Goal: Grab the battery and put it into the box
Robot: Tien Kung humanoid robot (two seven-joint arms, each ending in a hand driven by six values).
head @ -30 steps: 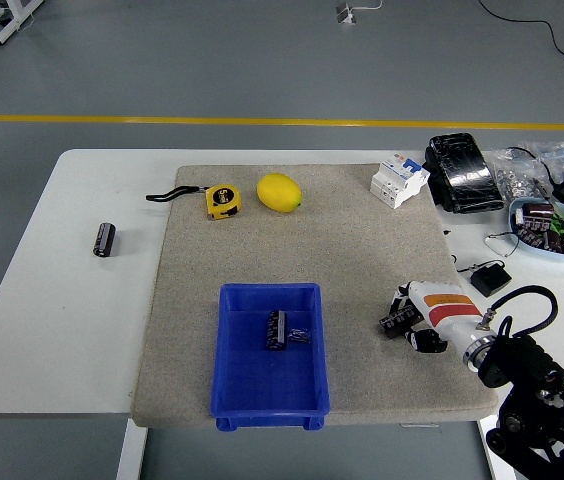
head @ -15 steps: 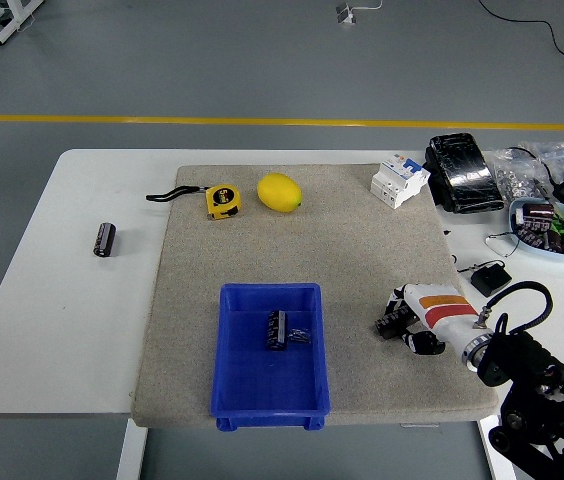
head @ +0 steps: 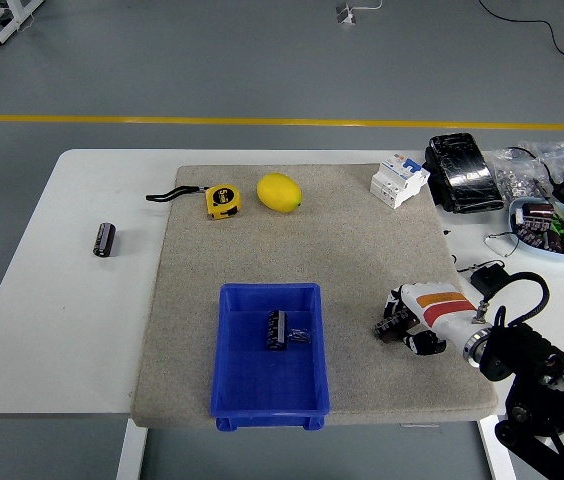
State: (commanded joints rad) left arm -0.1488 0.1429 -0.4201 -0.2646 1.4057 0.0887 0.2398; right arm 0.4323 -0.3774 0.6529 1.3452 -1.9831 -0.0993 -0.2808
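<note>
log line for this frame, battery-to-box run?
battery: lying in blue box | second battery: on table, left of mat | right hand: curled around a black battery, on mat right of box | left hand: out of view

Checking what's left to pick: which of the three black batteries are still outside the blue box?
The battery lying alone on the bare white table, left of the mat, and the one in the right hand. The other battery already lies inside the blue box.
</note>
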